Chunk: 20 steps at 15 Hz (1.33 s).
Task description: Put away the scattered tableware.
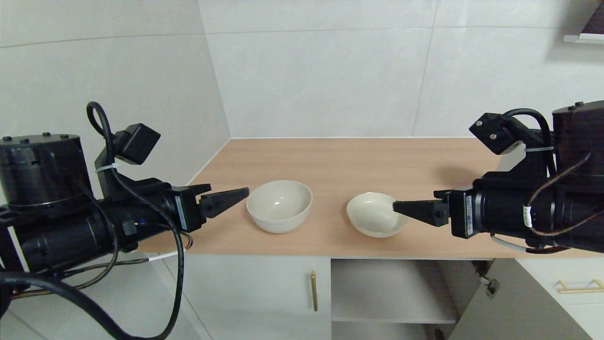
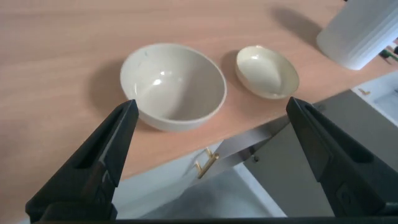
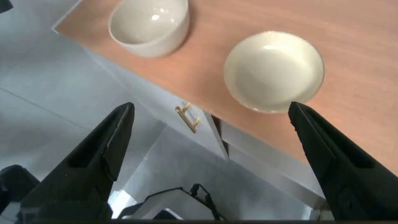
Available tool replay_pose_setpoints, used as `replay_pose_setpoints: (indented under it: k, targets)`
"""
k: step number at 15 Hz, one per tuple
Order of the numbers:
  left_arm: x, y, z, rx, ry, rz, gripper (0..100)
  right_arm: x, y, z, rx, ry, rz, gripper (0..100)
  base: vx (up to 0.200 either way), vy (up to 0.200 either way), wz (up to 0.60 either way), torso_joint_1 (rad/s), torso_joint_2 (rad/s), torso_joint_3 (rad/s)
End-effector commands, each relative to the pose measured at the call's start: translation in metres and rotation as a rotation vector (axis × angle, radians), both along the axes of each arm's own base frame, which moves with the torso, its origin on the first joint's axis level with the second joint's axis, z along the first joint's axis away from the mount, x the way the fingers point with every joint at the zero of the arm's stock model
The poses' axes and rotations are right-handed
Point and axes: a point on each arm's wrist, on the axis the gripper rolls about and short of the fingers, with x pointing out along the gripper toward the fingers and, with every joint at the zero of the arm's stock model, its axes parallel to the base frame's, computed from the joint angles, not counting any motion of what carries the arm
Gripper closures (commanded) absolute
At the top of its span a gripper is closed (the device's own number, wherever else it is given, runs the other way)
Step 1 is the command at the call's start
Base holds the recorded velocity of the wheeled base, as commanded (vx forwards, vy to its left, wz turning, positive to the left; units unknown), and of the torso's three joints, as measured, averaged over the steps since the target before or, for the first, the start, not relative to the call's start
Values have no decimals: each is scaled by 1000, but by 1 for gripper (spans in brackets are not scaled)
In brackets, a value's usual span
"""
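Two pale bowls stand near the front edge of a wooden counter. The deeper white bowl is on the left, the shallower cream bowl on the right. My left gripper hovers just left of the white bowl, open, with nothing between its fingers. My right gripper is open too, its tip over the cream bowl's right rim, its fingers spread wide and holding nothing.
Under the counter, a cabinet compartment stands open, its door swung out to the right. Beside it is a closed door with a gold handle. A white ribbed container sits on the counter's right. Tiled walls close the back and left.
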Motion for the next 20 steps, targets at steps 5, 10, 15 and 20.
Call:
replay_pose_setpoints:
  k: [5, 10, 15, 20]
  targets:
    - [35, -3, 2, 37, 28, 115, 0, 52, 5, -8, -36, -10, -173, 0, 0, 0, 0, 30, -73, -45]
    - [57, -6, 8, 140, 240, 223, 0, 104, 4, -39, -83, 68, -257, 0, 0, 0, 0, 0, 0, 0]
    - [89, -16, -27, 170, 354, 343, 0, 112, 9, -58, -106, 112, -335, 0, 0, 0, 0, 0, 0, 0]
    - [103, -35, -51, 166, 418, 348, 0, 112, 10, -57, -102, 109, -338, 0, 0, 0, 0, 0, 0, 0]
